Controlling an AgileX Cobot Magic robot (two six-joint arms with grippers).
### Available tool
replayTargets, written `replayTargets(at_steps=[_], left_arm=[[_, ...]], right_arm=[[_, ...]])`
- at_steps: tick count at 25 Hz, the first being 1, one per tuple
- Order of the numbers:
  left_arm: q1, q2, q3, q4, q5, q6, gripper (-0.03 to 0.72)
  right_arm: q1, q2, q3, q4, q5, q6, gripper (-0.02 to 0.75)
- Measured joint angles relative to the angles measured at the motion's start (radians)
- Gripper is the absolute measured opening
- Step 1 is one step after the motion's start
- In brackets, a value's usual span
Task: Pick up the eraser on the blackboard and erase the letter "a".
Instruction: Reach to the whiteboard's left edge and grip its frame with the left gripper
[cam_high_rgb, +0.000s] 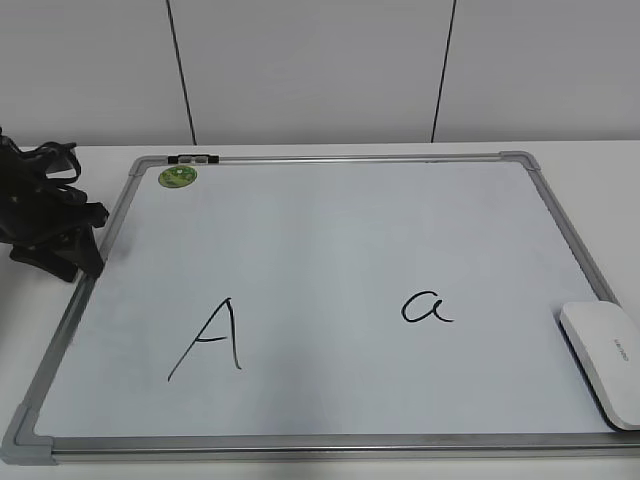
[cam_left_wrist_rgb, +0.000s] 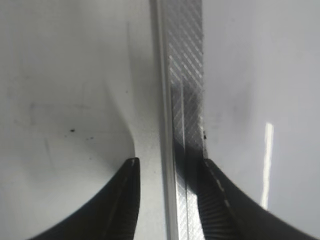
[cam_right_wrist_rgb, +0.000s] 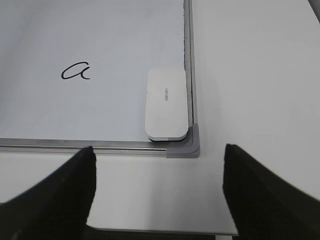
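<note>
The eraser (cam_high_rgb: 603, 360) is a white rounded block lying in the blackboard's near right corner, against the frame; it also shows in the right wrist view (cam_right_wrist_rgb: 166, 102). The blackboard (cam_high_rgb: 330, 230) is white with a silver frame. The small cursive letter "a" (cam_high_rgb: 427, 307) is written left of the eraser, also seen in the right wrist view (cam_right_wrist_rgb: 76, 72). My right gripper (cam_right_wrist_rgb: 159, 150) is open and empty, hovering over the table just in front of that corner. My left gripper (cam_high_rgb: 85, 255) is closing at the board's left frame, its jaws (cam_left_wrist_rgb: 170, 161) on either side of the frame rail (cam_left_wrist_rgb: 185, 100).
A large capital "A" (cam_high_rgb: 210, 340) is written on the board's left half. A round green sticker (cam_high_rgb: 178, 177) sits at the far left corner. The board lies on a white table (cam_high_rgb: 600, 180), with a grey panelled wall behind it. The table's front edge shows in the right wrist view (cam_right_wrist_rgb: 150, 231).
</note>
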Motion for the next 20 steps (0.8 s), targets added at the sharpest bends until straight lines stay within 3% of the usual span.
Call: replayTargets(at_steps=[14,20], left_arm=[[0.000,0.000,-0.004,-0.012,0.010,0.000,0.039],[0.000,0.000,-0.004,-0.014,0.011,0.000,0.032]], right_arm=[[0.000,0.000,0.000,0.000,0.000,0.000,0.587],[0.000,0.000,0.000,0.000,0.000,0.000,0.587]])
